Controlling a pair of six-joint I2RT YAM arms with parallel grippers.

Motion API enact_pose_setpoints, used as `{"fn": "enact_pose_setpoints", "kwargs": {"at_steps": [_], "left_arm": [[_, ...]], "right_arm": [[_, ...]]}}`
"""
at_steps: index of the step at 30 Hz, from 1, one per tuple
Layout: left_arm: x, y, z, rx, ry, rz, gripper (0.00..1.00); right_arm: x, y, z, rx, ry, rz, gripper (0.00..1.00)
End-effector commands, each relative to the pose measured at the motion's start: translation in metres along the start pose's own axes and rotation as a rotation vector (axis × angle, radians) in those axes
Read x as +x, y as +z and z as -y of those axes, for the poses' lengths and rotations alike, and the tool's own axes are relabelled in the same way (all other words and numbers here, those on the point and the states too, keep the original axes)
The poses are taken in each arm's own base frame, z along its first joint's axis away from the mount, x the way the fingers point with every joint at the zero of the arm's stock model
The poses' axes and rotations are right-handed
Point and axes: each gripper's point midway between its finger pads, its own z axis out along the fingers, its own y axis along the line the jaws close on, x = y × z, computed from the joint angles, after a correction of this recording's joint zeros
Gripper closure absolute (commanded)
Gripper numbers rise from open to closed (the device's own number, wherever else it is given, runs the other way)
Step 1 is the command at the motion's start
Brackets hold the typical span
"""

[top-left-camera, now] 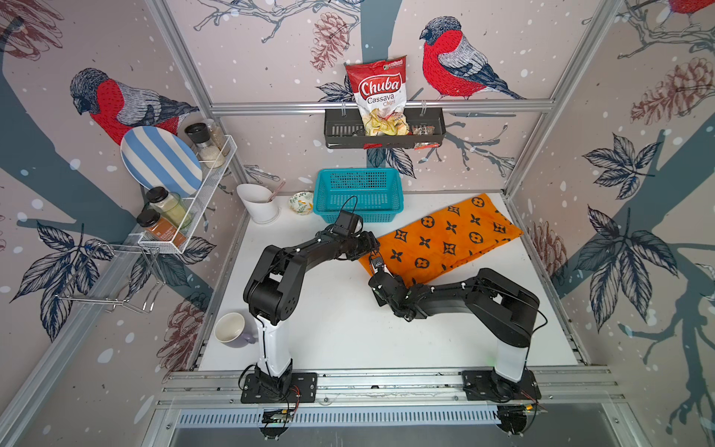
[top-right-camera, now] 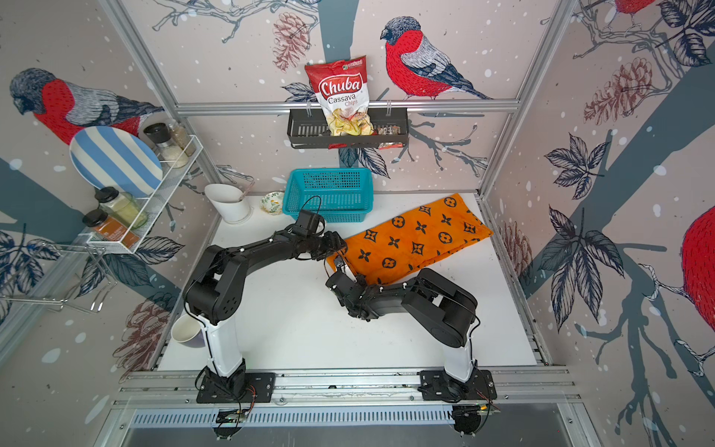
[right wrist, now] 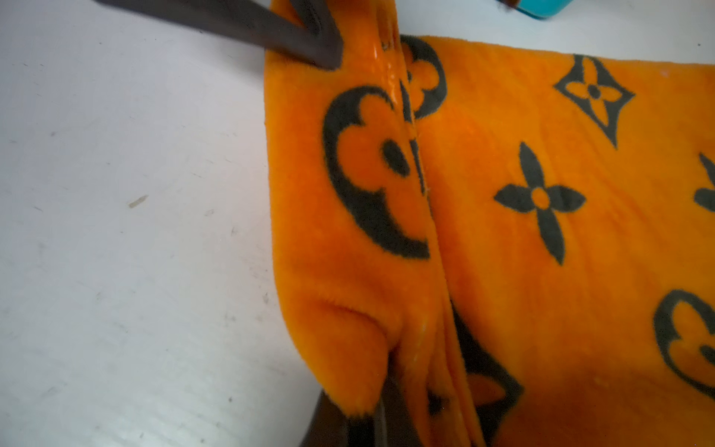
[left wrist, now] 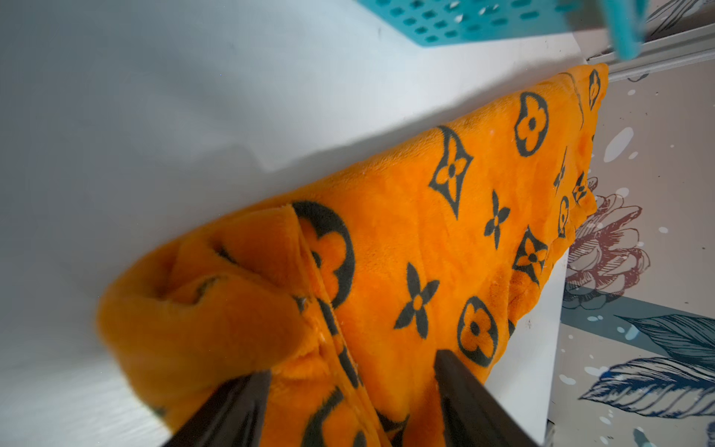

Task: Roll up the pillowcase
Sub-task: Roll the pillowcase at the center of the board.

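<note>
The orange pillowcase (top-left-camera: 445,236) (top-right-camera: 414,238) with black flower motifs lies slanted on the white table at the back right. Its near-left end is folded over into a thick lip (left wrist: 216,305) (right wrist: 348,216). My left gripper (top-left-camera: 374,249) (left wrist: 352,391) is open. Its two dark fingers (left wrist: 464,394) stand wide apart astride that folded end, with fabric between them. My right gripper (top-left-camera: 377,265) (right wrist: 387,410) is shut on the pillowcase, pinching the lip's corner so that the cloth bunches over the jaws. The left fingers (right wrist: 305,38) are at the same lip's other end.
A teal basket (top-left-camera: 358,195) stands just behind the left wrist, touching distance from the cloth's far edge. A white utensil holder (top-left-camera: 258,203) and a small bowl (top-left-camera: 301,202) sit to its left. A mug (top-left-camera: 231,329) stands by the left arm's base. The right wall frame (top-left-camera: 514,216) borders the cloth.
</note>
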Motion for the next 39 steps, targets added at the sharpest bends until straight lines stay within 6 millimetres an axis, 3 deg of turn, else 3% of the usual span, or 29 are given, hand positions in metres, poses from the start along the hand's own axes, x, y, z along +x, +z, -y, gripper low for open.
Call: {"fn": "enact_pose_setpoints", "kwargs": {"at_steps": [1,4,6,10,15,21,27,33,39], "left_arm": [[-0.012,-0.025,-0.001,-0.079,0.085,0.05,0.18],[-0.017,-0.042,0.002,-0.091,0.11,0.078,0.17],[-0.014,-0.048,0.002,-0.092,0.114,0.075,0.17],[-0.001,-0.052,-0.004,-0.083,0.087,0.058,0.17],[0.016,-0.056,-0.006,-0.024,0.005,0.052,0.17],[0.038,-0.036,-0.006,0.056,-0.094,-0.005,0.16],[0.041,-0.012,-0.012,0.029,-0.106,-0.032,0.14],[0.031,0.009,-0.024,-0.062,-0.098,-0.04,0.19],[0.024,0.017,-0.044,-0.214,-0.095,-0.061,0.34]], "right_arm": [[0.028,-0.011,-0.036,-0.203,0.048,-0.15,1.0],[0.009,-0.02,-0.05,-0.328,0.156,-0.12,1.0],[0.0,-0.026,-0.05,-0.413,0.253,-0.107,1.0],[-0.009,-0.031,-0.03,-0.498,0.41,-0.08,1.0],[-0.006,-0.032,0.0,-0.582,0.572,-0.081,1.0],[0.004,-0.024,0.02,-0.629,0.677,-0.121,1.0],[0.006,-0.018,0.028,-0.635,0.698,-0.145,1.0],[0.007,-0.017,0.024,-0.646,0.693,-0.155,1.0],[0.001,-0.022,0.006,-0.717,0.714,-0.161,1.0]]}}
